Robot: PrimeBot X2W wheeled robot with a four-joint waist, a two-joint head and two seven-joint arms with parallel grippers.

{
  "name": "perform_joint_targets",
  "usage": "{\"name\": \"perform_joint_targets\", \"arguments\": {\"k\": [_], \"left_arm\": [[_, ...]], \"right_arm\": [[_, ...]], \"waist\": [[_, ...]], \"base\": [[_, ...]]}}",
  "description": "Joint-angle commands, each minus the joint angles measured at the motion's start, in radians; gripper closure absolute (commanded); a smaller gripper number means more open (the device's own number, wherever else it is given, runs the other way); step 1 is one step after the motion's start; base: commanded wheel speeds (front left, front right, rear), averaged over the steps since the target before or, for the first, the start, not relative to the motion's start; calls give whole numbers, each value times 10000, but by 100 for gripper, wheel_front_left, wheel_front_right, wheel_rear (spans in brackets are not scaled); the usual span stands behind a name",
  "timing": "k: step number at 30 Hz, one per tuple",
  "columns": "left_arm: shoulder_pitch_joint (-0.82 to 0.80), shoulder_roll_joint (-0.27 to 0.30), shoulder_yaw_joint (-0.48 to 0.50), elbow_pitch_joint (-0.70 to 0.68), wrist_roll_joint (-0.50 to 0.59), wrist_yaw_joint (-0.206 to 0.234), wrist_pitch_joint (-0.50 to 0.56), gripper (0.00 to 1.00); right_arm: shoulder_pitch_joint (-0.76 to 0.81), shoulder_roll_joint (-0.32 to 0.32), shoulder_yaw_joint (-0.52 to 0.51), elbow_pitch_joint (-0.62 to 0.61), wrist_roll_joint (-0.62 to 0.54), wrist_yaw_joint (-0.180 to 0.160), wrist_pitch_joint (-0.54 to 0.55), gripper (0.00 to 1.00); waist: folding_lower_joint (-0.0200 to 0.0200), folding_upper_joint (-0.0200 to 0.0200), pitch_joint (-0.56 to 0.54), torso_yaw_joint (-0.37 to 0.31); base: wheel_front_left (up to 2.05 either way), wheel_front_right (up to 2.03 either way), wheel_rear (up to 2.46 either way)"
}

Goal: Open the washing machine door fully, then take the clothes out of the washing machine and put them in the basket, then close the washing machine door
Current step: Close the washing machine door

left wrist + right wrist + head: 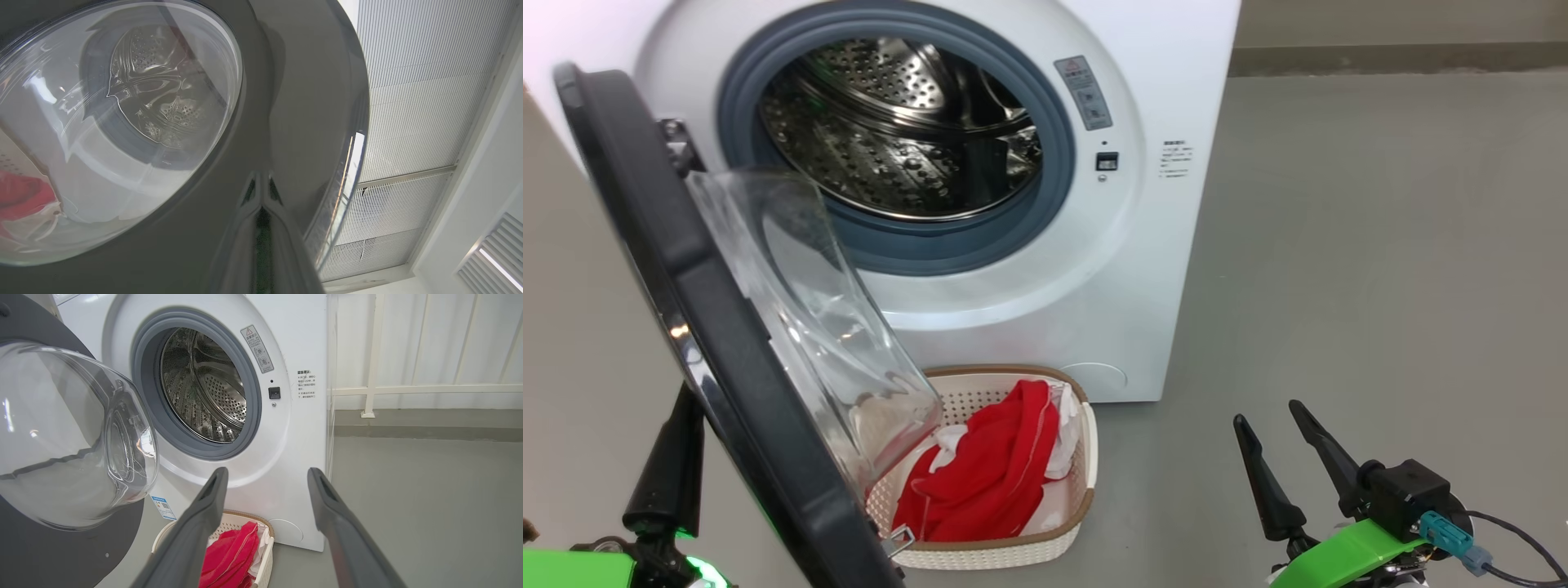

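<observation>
The floor (1380, 245) is smooth, pale grey and matt, and it runs back to a darker skirting strip (1396, 57) along the foot of the far wall. White upright rails and panels (408, 390) stand behind that strip. Overhead is a ceiling of fine white slats (408, 81), with a louvred vent (490, 253) in one corner.

The washing machine (1143, 245) stands square on the floor. Its grey rubber ring (1058, 163) frames the shining perforated drum (890, 122), and small printed labels (1086, 94) sit to the right of the opening. The door (711, 327) hangs open on the machine's left side, nearly edge-on from the head view. Its clear glass bowl (809, 327) bulges out toward the basket.

The basket (1088, 457) sits on the floor right in front of the machine's lower front panel. The red and white clothes (996, 474) are heaped inside it, and the door's bowl partly overlaps it from where I stand.

The left jaws are closed tight with nothing between them. The dark fingers (245, 253) are pressed together behind the door. Their tips seem to touch its glossy black outer face, where they meet their own reflection.

The right jaws stand wide open and empty over the floor, well to the right of the basket. Their two fingers (192, 539) point toward the machine's front.
</observation>
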Motion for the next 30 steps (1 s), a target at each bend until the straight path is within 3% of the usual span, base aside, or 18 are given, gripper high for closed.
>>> {"name": "perform_joint_targets", "arguments": {"k": [1, 19, 30], "left_arm": [[-256, 155, 202, -307, 6, 45, 52, 100], [-2318, -52, -781, 631, -506, 336, -212, 100], [-4218, -66, -931, 2194, -188, 46, -883, 100]], "right_arm": [[-373, -29, 240, -247, 100, 65, -65, 0], [-579, -29, 229, -273, -169, 65, -65, 0], [-893, -29, 212, -415, -239, 65, -65, 0]], "waist": [[0, 0, 27, -134], [0, 0, 466, -1729], [0, 0, 1295, -2343]], "base": [[0, 0, 0], [0, 0, 0], [0, 0, 0]]}}
